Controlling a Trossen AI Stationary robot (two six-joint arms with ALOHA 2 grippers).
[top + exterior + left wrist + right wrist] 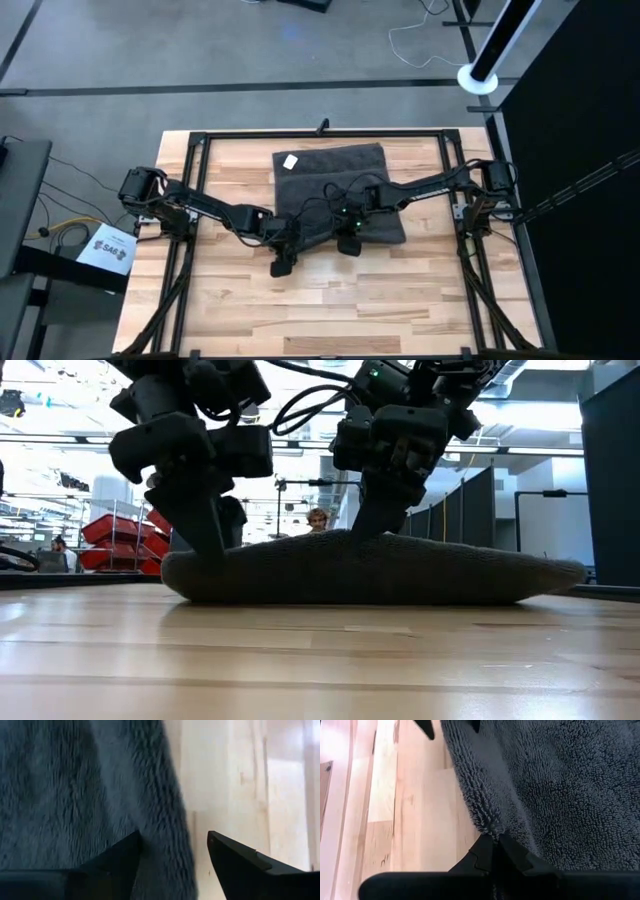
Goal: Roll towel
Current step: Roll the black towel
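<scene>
The dark grey towel (335,185) lies spread on the wooden table's far middle, a small white label (291,160) at its far left corner. My left gripper (172,837) is open at the towel's near left corner (284,250), pointing down; one finger is over the pile and the other over bare wood. My right gripper (495,840) is shut on the towel's near edge, about midway along it (350,240). In the low view the towel (450,570) lies as a low mound with both grippers on its near side. My left gripper has the towel's edge (175,850) between its open fingers; whether either finger touches the cloth, I cannot tell. My right gripper pinches the towel's near edge (487,822) between its two fingertips, coming from above and pointing down. The cloth rises slightly to the fingers; the rest lies on the table.
A black metal frame (190,190) runs around the tabletop, with the arm bases at its left and right sides. Bare wood (320,310) stretches from the towel to the near edge. People (318,518) show in the room behind.
</scene>
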